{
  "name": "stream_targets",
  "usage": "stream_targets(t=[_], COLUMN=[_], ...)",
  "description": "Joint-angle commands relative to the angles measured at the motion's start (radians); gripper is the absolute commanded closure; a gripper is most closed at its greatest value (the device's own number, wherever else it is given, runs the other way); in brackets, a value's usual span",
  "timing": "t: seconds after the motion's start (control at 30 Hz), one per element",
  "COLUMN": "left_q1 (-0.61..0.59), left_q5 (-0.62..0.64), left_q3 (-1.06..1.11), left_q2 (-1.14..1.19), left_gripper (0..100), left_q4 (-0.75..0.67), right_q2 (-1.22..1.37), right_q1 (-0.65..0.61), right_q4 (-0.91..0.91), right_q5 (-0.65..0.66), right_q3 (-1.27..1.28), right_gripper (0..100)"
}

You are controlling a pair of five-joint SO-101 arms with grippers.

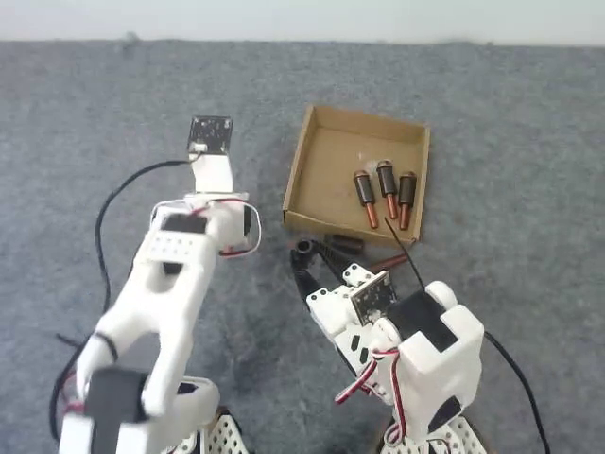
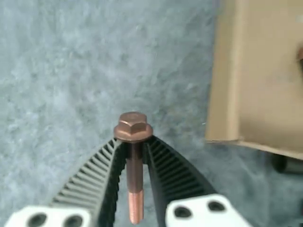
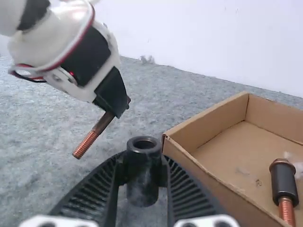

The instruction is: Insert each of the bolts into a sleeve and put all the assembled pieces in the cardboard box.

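Clamped by the shank, just under the head, between the ribbed fingers of the left gripper (image 2: 134, 142): a copper-coloured hex-headed bolt (image 2: 134, 168). Threaded end free and slanting down, near but not yet at the mouth of a black cylindrical sleeve (image 3: 142, 172). That sleeve held upright, open end up, in the right gripper (image 3: 142, 158), closed snugly around its sides, just beside the near wall of the shallow brown cardboard box (image 1: 304, 161).

Inside the box, three finished pieces (image 1: 388, 194) side by side, each a black sleeve on a copper bolt. On the grey carpeted table (image 1: 95, 113), just outside that near wall, a spare black sleeve (image 1: 346, 243) and what looks like a loose copper bolt (image 1: 389, 258).

By the look of it, three of five done and boxed. Fourth pair in the grippers but unjoined, still to be pushed together and dropped in. Fifth pair untouched.
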Motion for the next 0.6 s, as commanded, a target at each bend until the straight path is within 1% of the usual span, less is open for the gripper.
stream_targets(t=[0.0,0.07,0.17,0.27,0.57], left_q1=[0.025,0.035,0.060,0.086,0.175], left_q5=[0.008,0.028,0.092,0.121,0.121], left_q3=[0.102,0.165,0.240,0.274,0.354], left_q2=[-0.212,-0.270,-0.336,-0.393,-0.555], left_gripper=[99,99,99,99,99], left_q4=[-0.138,-0.210,-0.262,-0.267,-0.270], right_q2=[-0.007,-0.004,-0.001,-0.001,-0.001], right_q1=[-0.010,-0.010,-0.010,-0.010,-0.010], right_q4=[-0.028,-0.028,-0.025,-0.022,-0.021], right_q5=[0.018,0.018,0.018,0.018,0.018], right_q3=[-0.021,-0.023,-0.035,-0.037,-0.037], right_gripper=[99.2,99.2,99.2,99.2,99.2])
